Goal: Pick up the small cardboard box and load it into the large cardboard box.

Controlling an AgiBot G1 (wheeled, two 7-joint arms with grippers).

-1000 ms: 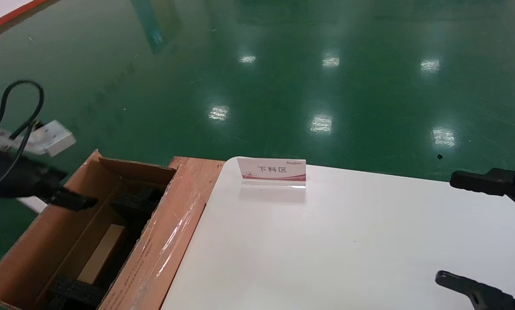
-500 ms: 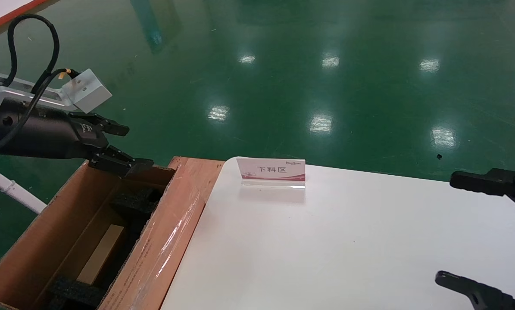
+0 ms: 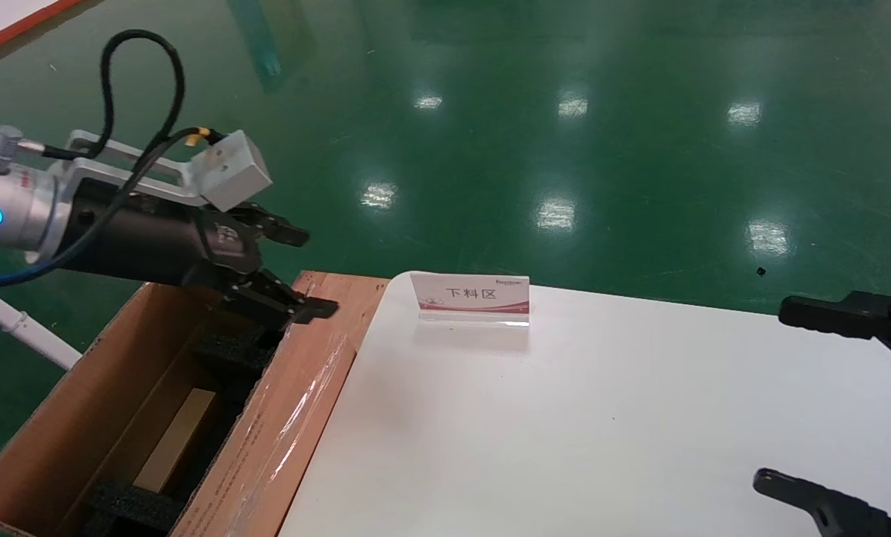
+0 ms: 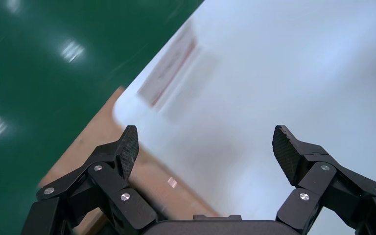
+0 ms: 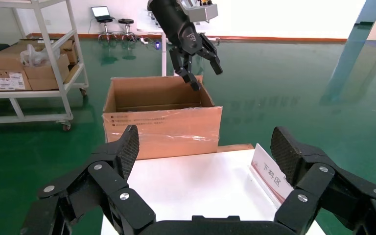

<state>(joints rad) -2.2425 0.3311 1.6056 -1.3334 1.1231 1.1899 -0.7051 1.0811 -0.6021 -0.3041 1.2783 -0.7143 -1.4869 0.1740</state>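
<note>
The large cardboard box (image 3: 281, 418) stands open at the table's left edge, with black foam blocks (image 3: 236, 350) inside and clear tape on its near flap. A flat light-brown carton, apparently the small cardboard box (image 3: 177, 436), lies at its bottom between the foam blocks. My left gripper (image 3: 312, 272) is open and empty, above the box's far right corner by the table edge. From its own wrist view the left gripper (image 4: 205, 147) shows the taped flap (image 4: 142, 181) below. My right gripper (image 3: 777, 395) is open and empty over the table's right side. It also shows in the right wrist view (image 5: 203, 147).
A white table (image 3: 602, 418) carries a small pink-and-white sign (image 3: 471, 297) near its far edge. Green glossy floor lies beyond. The right wrist view shows the large box (image 5: 161, 122), the left gripper (image 5: 198, 63) above it, and a shelf rack (image 5: 29, 73) with cartons behind.
My left gripper has risen out of the large box and swung right toward the table, open and empty. The right arm has not moved.
</note>
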